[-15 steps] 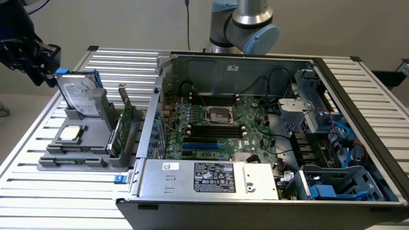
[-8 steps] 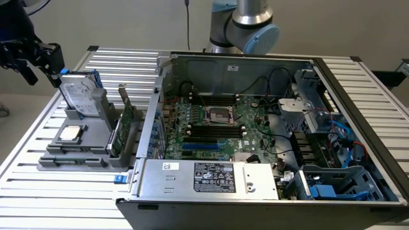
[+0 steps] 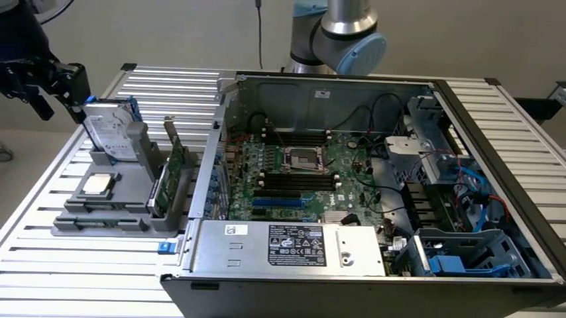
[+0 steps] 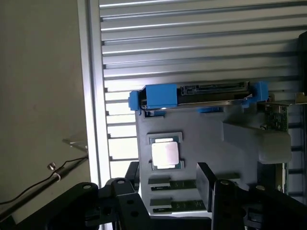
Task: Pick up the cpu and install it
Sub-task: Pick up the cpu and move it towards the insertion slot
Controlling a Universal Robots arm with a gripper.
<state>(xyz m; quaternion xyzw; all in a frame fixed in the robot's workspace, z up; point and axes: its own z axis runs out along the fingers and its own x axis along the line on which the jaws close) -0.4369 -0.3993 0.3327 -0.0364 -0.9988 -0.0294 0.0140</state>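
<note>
Fingers [image 4: 207, 179] stood wide and empty, clear of the flat square silver cpu [image 4: 165, 154]; centring squarely over its edges mattered.

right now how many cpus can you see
1: the cpu lies flat in a recess of the grey holder, beside the upright hard drive. The motherboard socket may hide another.

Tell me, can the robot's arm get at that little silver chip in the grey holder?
Probably yes. The cpu lies uncovered in the grey holder, and the gripper hangs above it, jaws open. The upright hard drive beside it stands close, but seems clear of the path.
</note>
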